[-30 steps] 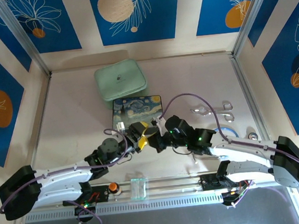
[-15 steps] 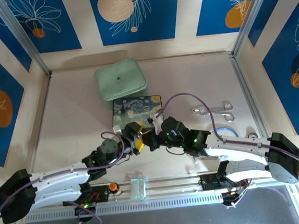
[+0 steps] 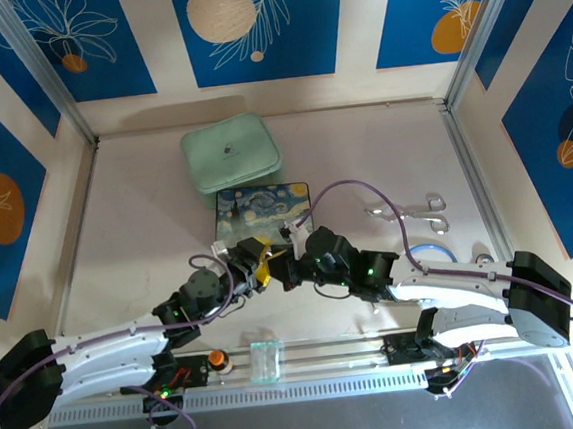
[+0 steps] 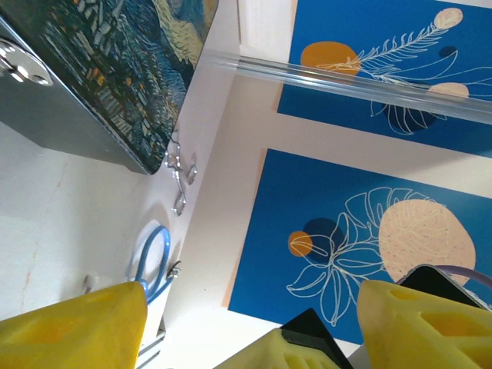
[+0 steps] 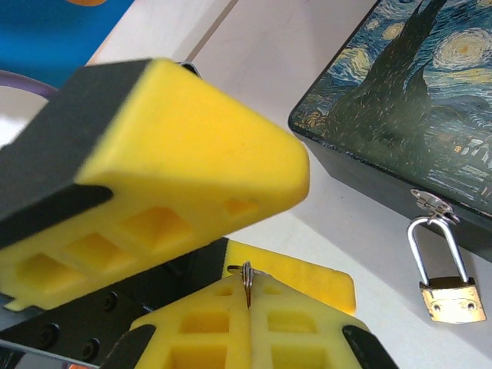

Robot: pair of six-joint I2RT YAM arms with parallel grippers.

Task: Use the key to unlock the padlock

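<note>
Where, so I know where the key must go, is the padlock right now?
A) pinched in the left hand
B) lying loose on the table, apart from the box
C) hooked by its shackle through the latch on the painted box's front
C: the right wrist view shows the padlock hung on the latch at the front wall of the painted box.

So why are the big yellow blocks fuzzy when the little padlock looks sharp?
Right wrist view: the nearest yellow pad sits close to the lens and goes soft, while the padlock and painted box look crisp. Left wrist view: its yellow pads blur likewise. Top view: evenly lit.
</note>
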